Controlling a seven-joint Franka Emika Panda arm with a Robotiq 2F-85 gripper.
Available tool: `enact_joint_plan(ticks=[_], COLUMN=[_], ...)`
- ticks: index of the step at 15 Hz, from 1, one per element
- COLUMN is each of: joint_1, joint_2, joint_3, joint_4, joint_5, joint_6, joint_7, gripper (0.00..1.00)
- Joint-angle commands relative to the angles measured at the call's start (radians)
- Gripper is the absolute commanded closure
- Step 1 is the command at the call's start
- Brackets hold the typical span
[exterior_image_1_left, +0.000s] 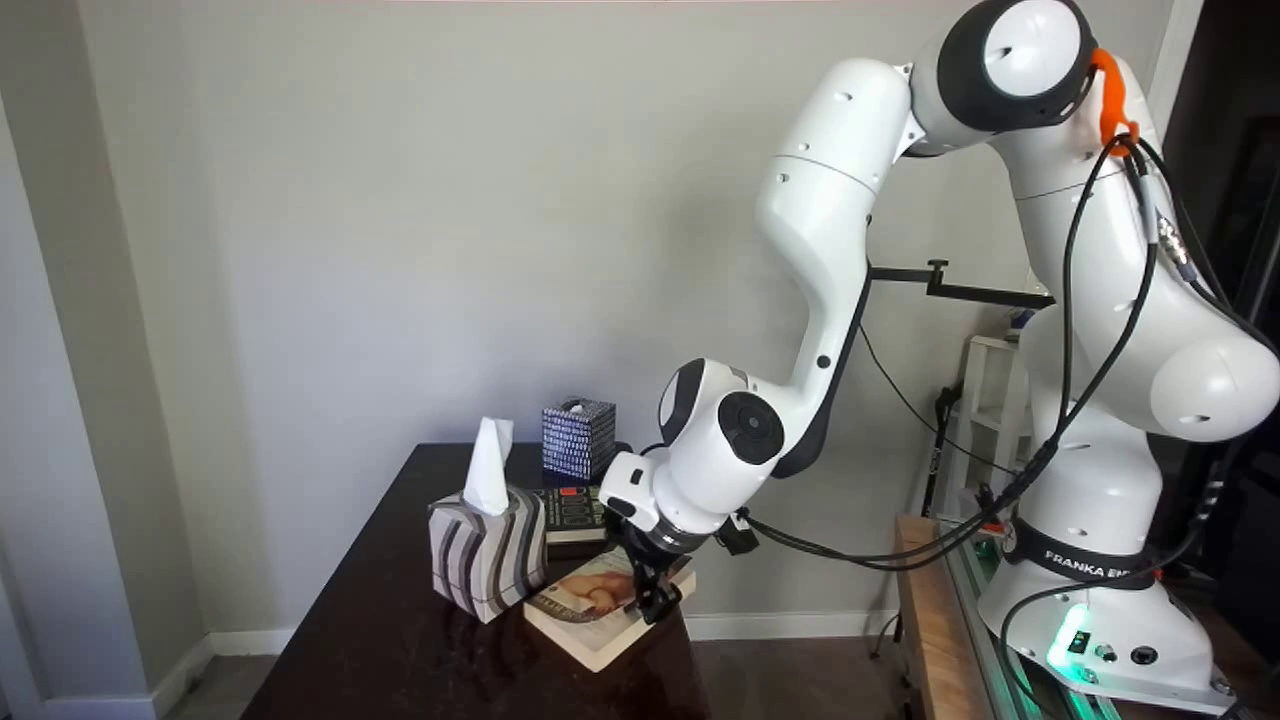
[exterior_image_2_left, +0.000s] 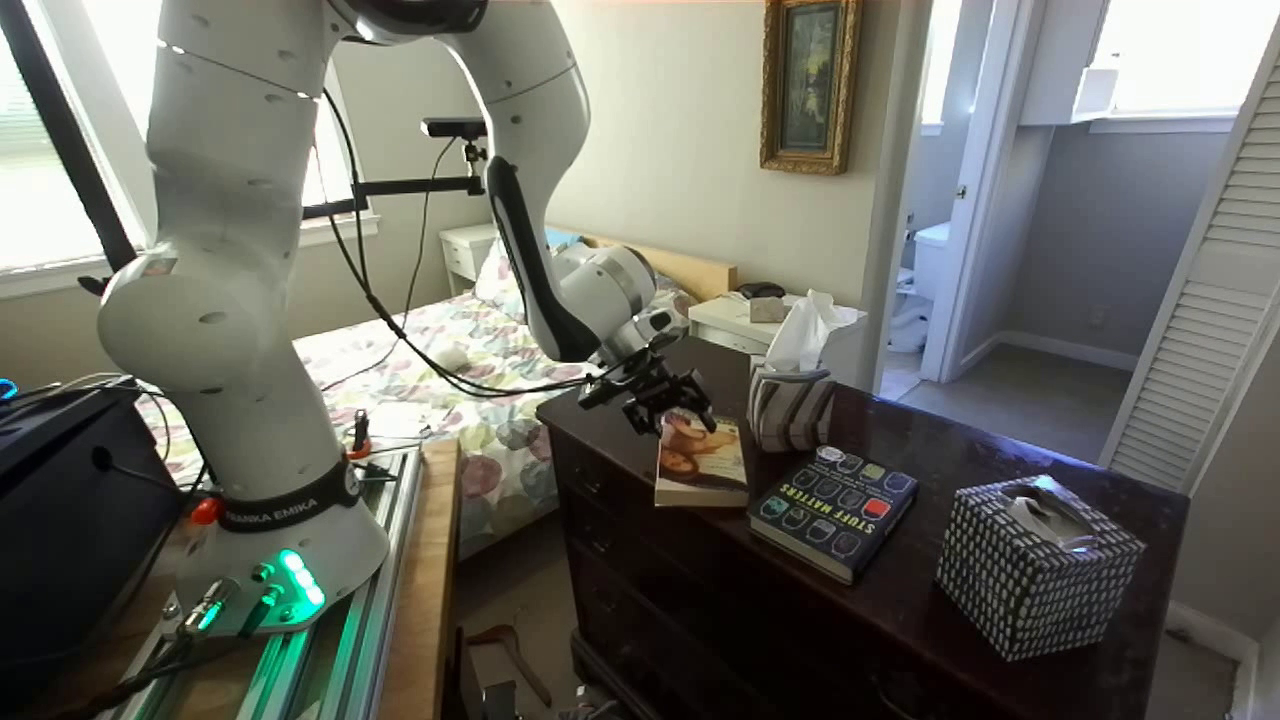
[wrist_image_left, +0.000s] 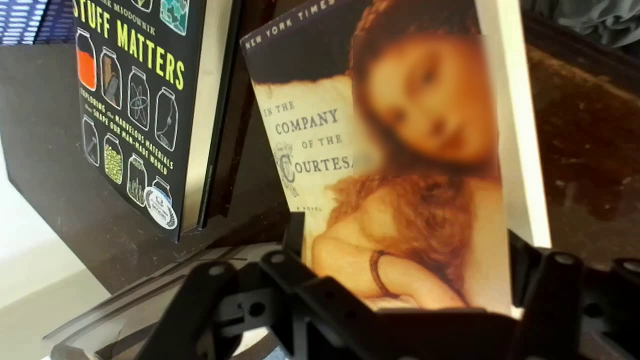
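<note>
Near right on the dark dresser (exterior_image_2_left: 985, 432): patterned tissue box (exterior_image_2_left: 1040, 570).
Black book (exterior_image_2_left: 835, 510): "Stuff Matters", left of it.
Paperback (exterior_image_2_left: 705, 462): farther left, dresser's near edge.
Gripper (wrist_image_left: 407, 250): jaws apart at the paperback's far end — can't tell whether they pinch it.
Striped tissue box (exterior_image_2_left: 795, 412): beyond the black book.

Gilt-framed picture (exterior_image_2_left: 812, 85) on pale wall (exterior_image_2_left: 670, 130); floral-covered bed (exterior_image_2_left: 510, 440); bright window (exterior_image_2_left: 40, 180)
</note>
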Motion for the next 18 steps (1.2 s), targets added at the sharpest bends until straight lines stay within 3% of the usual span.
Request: enact_joint_plan(ticks=[1, 8, 9, 18], joint_1=[-0.005, -0.008, -0.008, -0.010], joint_2=[0.020, 0.005, -0.004, -0.180], joint_3=[-0.011, -0.016, -0.016, -0.010], joint_4=[0.013, -0.003, -0.009, -0.104], joint_5=[-0.042, -0.024, -0.018, 0.048], joint_6=[-0.012, 0.002, 0.003, 0.008], joint_7=[0.071, 0.082, 0.080, 0.003], gripper=[0.46, 0.95, 0.99, 1.00])
